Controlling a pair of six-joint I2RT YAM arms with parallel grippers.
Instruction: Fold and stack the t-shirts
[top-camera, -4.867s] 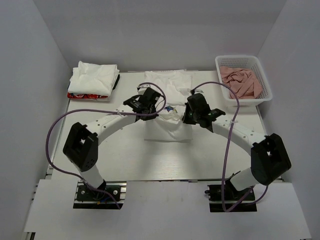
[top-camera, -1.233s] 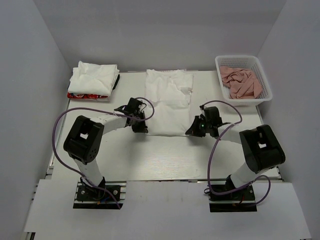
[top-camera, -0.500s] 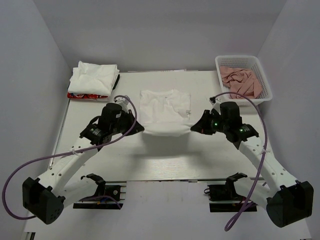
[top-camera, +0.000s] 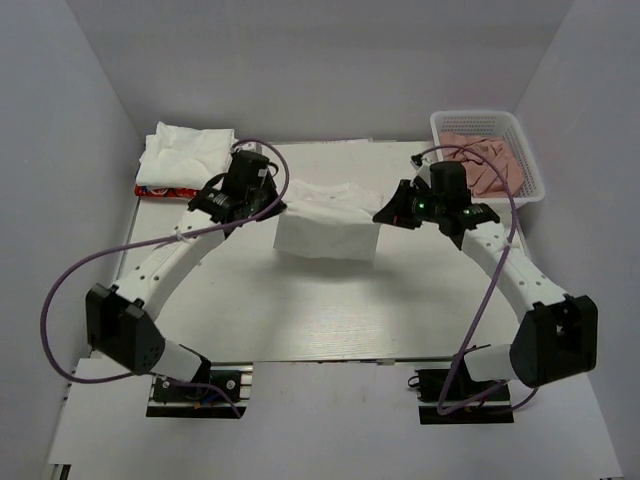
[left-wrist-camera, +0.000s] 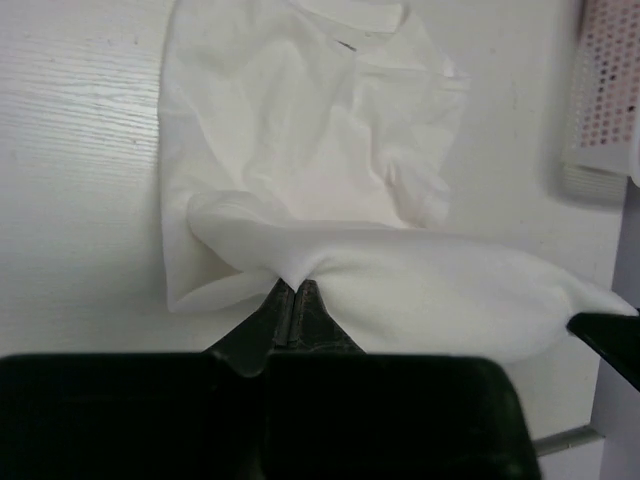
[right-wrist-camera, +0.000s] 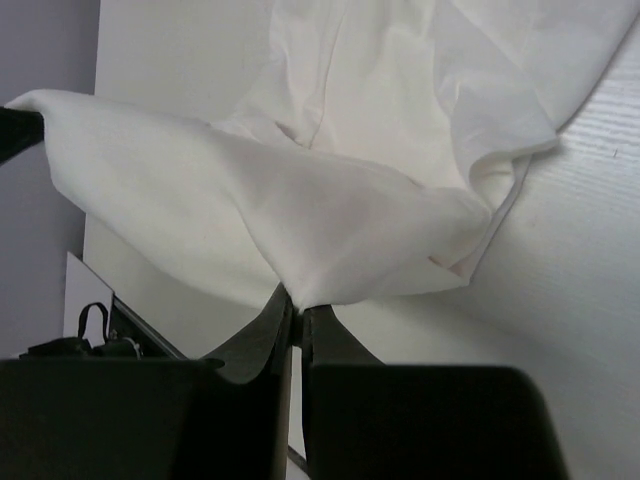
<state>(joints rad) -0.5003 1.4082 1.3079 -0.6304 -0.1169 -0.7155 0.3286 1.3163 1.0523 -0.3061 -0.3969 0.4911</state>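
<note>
A white t-shirt lies mid-table, its near hem lifted and carried toward the collar end. My left gripper is shut on the hem's left corner; in the left wrist view the cloth is pinched between the fingertips. My right gripper is shut on the hem's right corner, shown in the right wrist view with the shirt draped above. A stack of folded t-shirts with a colourful print edge sits at the back left.
A white basket holding salmon-pink cloths stands at the back right; its mesh wall shows in the left wrist view. White walls enclose the table on three sides. Purple cables loop beside both arms.
Both grippers have carried the shirt's near hem up and toward the back of the table, folding the lower half over the upper half. Both arms now reach farther forward.
</note>
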